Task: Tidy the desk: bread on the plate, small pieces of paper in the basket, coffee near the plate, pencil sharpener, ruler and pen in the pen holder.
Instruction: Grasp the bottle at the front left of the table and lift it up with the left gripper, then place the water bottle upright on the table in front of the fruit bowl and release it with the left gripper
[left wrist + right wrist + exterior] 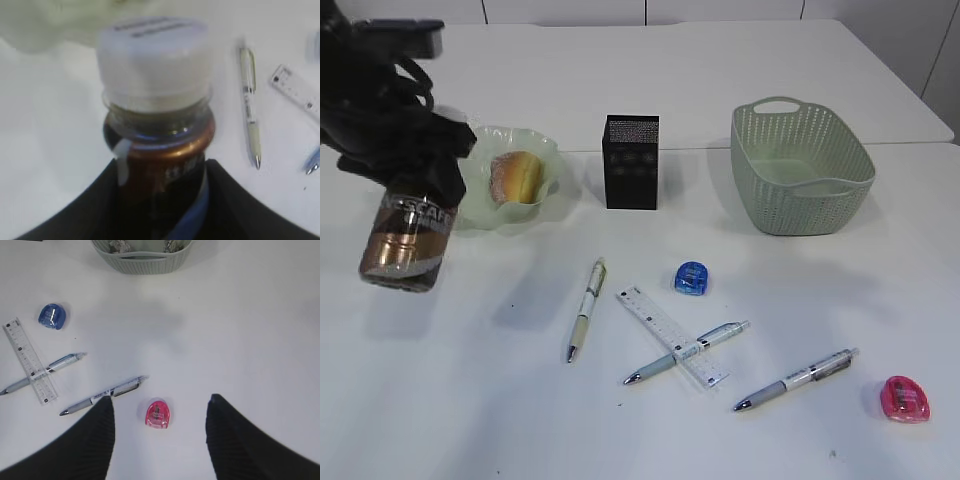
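Observation:
My left gripper (417, 188) is shut on the brown coffee (404, 240) bottle, holding it tilted above the desk (470, 400), left of the wavy green plate (548, 158). The white cap (152, 62) shows in the left wrist view. The bread (515, 176) lies in the plate. My right gripper (160, 399) hangs open over the pink pencil sharpener (157, 414). A blue pencil sharpener (691, 277), the ruler (665, 330) and three pens (586, 308) (686, 352) (796, 379) lie on the desk. The black pen holder (631, 162) stands at centre back.
The green basket (800, 168) stands at the back right, and two crumpled small pieces of paper (119, 245) show inside it in the right wrist view. One pen lies across the ruler. The desk's seam runs behind the plate and the pen holder.

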{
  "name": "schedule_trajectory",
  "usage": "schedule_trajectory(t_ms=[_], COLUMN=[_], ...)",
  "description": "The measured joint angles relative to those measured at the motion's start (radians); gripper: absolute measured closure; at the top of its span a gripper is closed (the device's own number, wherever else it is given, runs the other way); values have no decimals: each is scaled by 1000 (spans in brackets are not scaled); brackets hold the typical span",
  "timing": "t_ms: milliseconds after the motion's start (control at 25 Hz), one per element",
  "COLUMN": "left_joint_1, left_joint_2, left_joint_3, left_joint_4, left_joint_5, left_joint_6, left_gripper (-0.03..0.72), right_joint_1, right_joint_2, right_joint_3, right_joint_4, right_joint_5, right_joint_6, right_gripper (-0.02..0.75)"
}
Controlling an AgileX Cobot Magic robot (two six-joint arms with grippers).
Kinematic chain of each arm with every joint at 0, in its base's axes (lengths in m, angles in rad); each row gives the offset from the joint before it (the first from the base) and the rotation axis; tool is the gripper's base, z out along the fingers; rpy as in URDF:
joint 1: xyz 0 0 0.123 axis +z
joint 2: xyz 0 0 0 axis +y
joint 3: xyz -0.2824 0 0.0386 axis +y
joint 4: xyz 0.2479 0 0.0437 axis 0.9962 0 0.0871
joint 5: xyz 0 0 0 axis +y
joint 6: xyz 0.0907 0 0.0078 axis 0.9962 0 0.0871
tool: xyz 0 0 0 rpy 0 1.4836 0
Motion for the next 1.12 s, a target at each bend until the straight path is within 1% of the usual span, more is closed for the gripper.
schedule_trajectory(t_ms=[160, 360, 600, 680, 760, 920, 1120], left_joint_1=[0, 0, 0, 0, 0, 0, 0], left_joint_2=[-153, -299, -334, -334, -334, -317, -220], left_joint_3=[121, 341, 596, 683, 745, 820, 834], left_joint_4=[22, 84, 112, 113, 113, 109, 94], left_joint_5=[-193, -532, -986, -1169, -1319, -1550, -1741], left_joint_6=[0, -2, -2, -2, 14, 76, 123], left_gripper=[375, 375, 375, 375, 375, 375, 375], right_joint_1=[0, 0, 0, 0, 0, 0, 0], right_joint_2=[0, 0, 0, 0, 0, 0, 0], right_joint_3=[0, 0, 0, 0, 0, 0, 0], right_joint_4=[16, 24, 24, 18, 18, 16, 4], right_joint_5=[0, 0, 0, 0, 0, 0, 0], right_joint_6=[0, 0, 0, 0, 0, 0, 0], right_gripper=[280, 280, 280, 280, 280, 280, 280])
